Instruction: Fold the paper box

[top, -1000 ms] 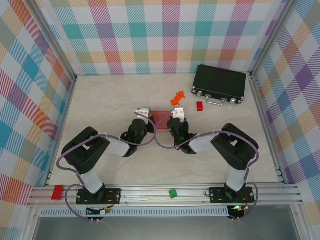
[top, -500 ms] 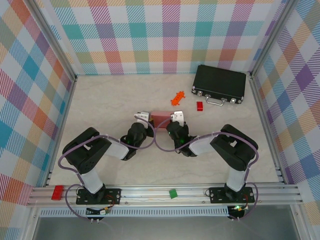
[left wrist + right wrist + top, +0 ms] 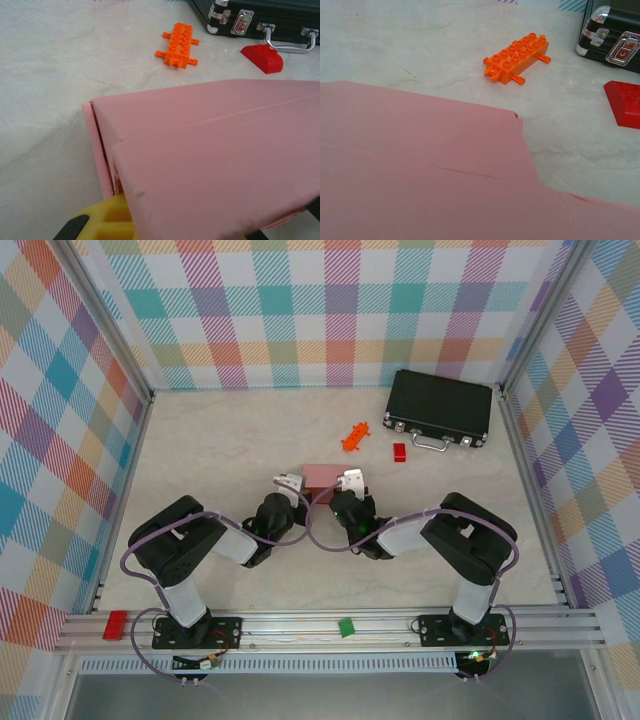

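Observation:
The paper box (image 3: 322, 475) is light-pink card, folded into a low rectangular shape on the table's middle. My left gripper (image 3: 291, 483) is at its left end and my right gripper (image 3: 350, 481) at its right end, both low over the table. In the left wrist view the paper box (image 3: 215, 160) covers the jaws. One yellow finger (image 3: 107, 220) shows under its near corner, beside an open end seam. In the right wrist view the paper box (image 3: 420, 175) hides the fingers entirely.
A black case (image 3: 440, 408) lies at the back right. An orange toy (image 3: 354, 433) and a small red block (image 3: 399, 452) sit just behind the box. A green block (image 3: 346, 626) and a red block (image 3: 115, 624) rest on the front rail.
Both grippers have drawn back a little toward the near edge. The box between them now shows a lighter pink top face than a second ago.

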